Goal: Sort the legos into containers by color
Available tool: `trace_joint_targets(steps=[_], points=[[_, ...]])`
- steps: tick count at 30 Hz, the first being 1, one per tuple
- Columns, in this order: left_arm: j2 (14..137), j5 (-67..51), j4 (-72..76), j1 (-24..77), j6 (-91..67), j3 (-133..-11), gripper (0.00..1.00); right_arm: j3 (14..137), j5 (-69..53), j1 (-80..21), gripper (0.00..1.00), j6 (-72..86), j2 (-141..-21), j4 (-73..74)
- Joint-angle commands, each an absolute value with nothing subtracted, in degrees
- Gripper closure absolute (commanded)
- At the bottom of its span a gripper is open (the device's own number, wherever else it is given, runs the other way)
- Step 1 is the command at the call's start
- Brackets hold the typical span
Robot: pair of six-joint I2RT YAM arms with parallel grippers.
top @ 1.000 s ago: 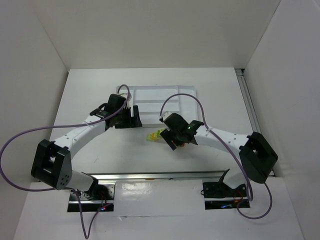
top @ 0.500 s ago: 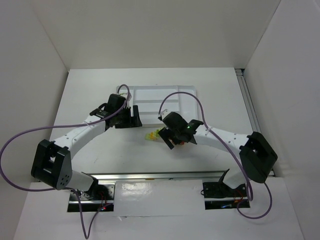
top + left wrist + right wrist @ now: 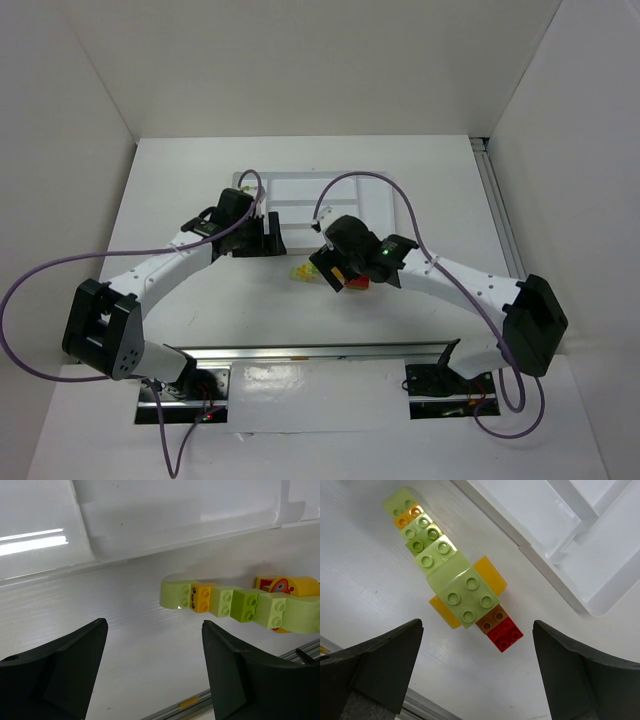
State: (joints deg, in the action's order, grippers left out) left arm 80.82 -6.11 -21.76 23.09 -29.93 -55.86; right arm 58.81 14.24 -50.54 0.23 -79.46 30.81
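Note:
The legos [image 3: 451, 582] on the table lie joined in one row: lime green bricks, a small orange one, yellow-orange curved pieces, a brownish brick [image 3: 492, 619] and a red brick [image 3: 505, 634] at the end. In the top view the row [image 3: 301, 272] lies just in front of the white tray [image 3: 330, 190], mostly under my right wrist. My right gripper [image 3: 478, 625] is open and empty above the red end. My left gripper [image 3: 154, 625] is open and empty, left of the row [image 3: 235, 604] and beside the tray's near edge [image 3: 175, 535].
The tray's compartments [image 3: 565, 535] show no bricks in the parts I can see, except small green-yellow ones in the far left compartment. A metal rail [image 3: 320, 352] runs along the near table edge. White walls enclose the table on three sides.
My right arm has moved left and a little away from its base, over the lego row; the red brick now shows beside it in the top view. The left arm has not moved.

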Motion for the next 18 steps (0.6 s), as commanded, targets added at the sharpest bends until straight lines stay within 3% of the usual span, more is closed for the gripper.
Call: trace_joint_targets(steps=[1,8,15,18], points=[[79.37,-7.38,-20.30,23.38,-28.56,-56.60,0.13,62.40,13.36,-50.80,0.02,-3.33,-80.68,30.67],[79.37,-7.91,-20.30,23.91,-28.04,-56.60,0.13,65.03,9.58,-49.57,0.01,-7.20,-85.87,28.22],[78.84,-7.38,-20.30,23.91,-28.04,-56.08,0.13,63.81,7.65,-48.34,0.25,-7.21,-85.96,26.54],[78.84,-7.38,-20.30,23.91,-28.04,-56.07,0.13,63.29,7.03,-47.72,0.28,-7.21,-85.96,26.54]])
